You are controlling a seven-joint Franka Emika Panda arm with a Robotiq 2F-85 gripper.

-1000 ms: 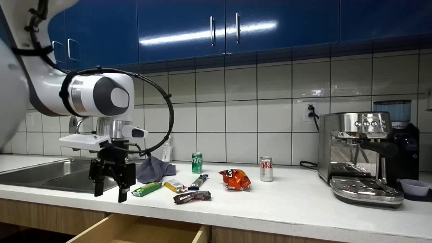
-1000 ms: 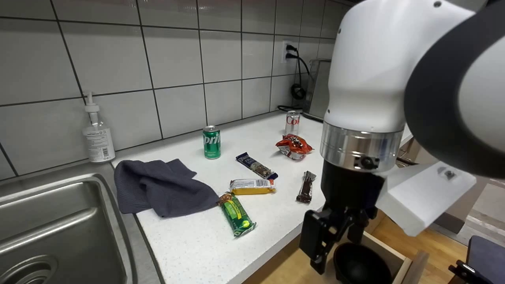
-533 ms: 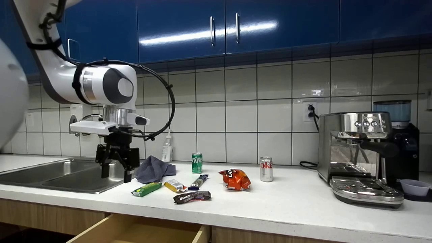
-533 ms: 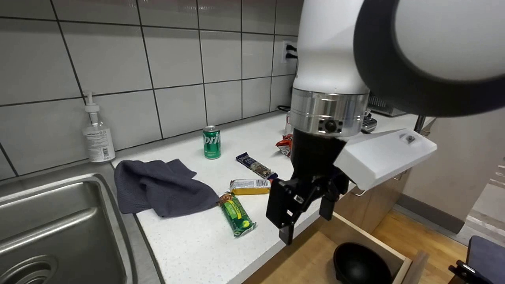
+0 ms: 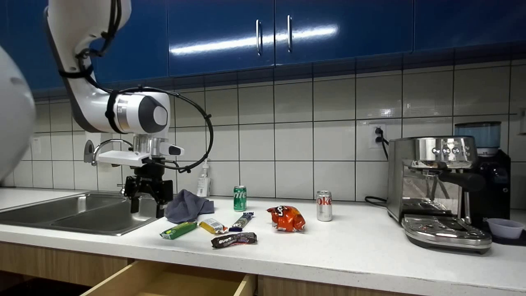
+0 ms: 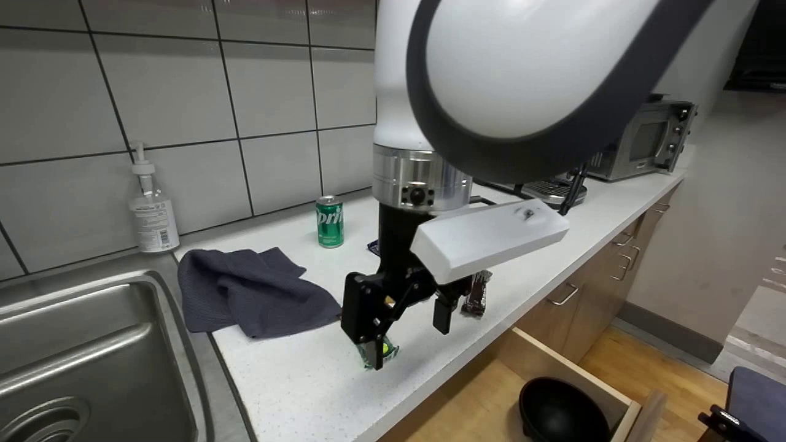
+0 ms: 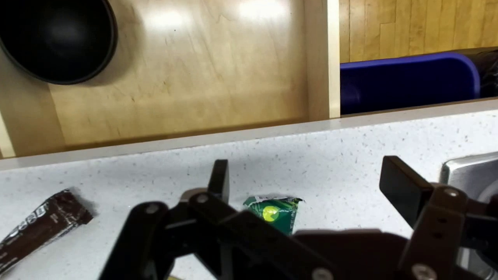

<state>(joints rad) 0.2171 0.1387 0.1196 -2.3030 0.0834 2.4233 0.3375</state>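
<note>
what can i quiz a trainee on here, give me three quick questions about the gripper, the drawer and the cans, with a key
1. True or false: the gripper stands open and empty, and the green-wrapped bar lies on the counter.

2. What sits inside the open drawer?
a) gray cloth
b) soap bottle
c) black bowl

3. Which stands nearer the espresso machine: the green Sprite can or the silver Coke can?

Key: 1. True. 2. c. 3. The silver Coke can.
</note>
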